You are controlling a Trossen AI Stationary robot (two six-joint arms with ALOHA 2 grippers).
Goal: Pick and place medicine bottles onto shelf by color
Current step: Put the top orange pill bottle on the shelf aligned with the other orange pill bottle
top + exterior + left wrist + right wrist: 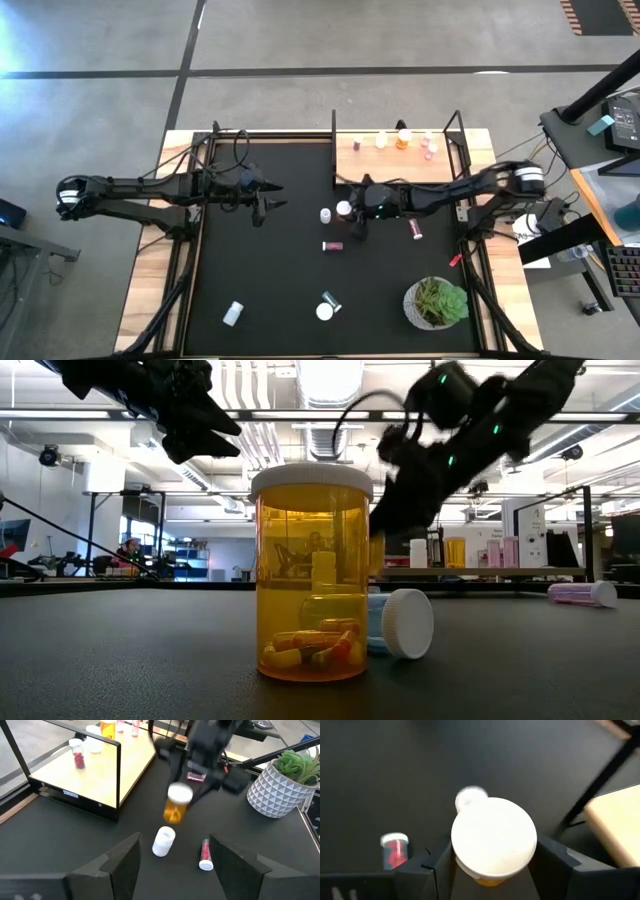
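My right gripper (350, 215) reaches in from the table's right over the black mat and is shut on an orange bottle with a white cap (177, 805), just in front of the shelf (395, 165). My left gripper (270, 197) hangs open over the mat's left half, holding nothing. A white bottle (326, 215) stands and a pink bottle (332, 245) lies on its side close by. Several bottles stand along the shelf's far edge. My right gripper pinches the orange bottle between its two fingers (437, 865), one on each side of its upper part under the white cap (494, 840), which hides the exact spot. The fingers slant down from the table's right. The bottle, cap up and slightly tilted, hangs clear of the mat.
Another pink bottle (416, 230) lies right of my right gripper. Near the front edge are a standing orange bottle (310, 575), a lying bottle (400, 625) behind it, a white bottle (233, 313) and a potted plant (435, 303). Black shelf posts (333, 150) rise at the board's corners.
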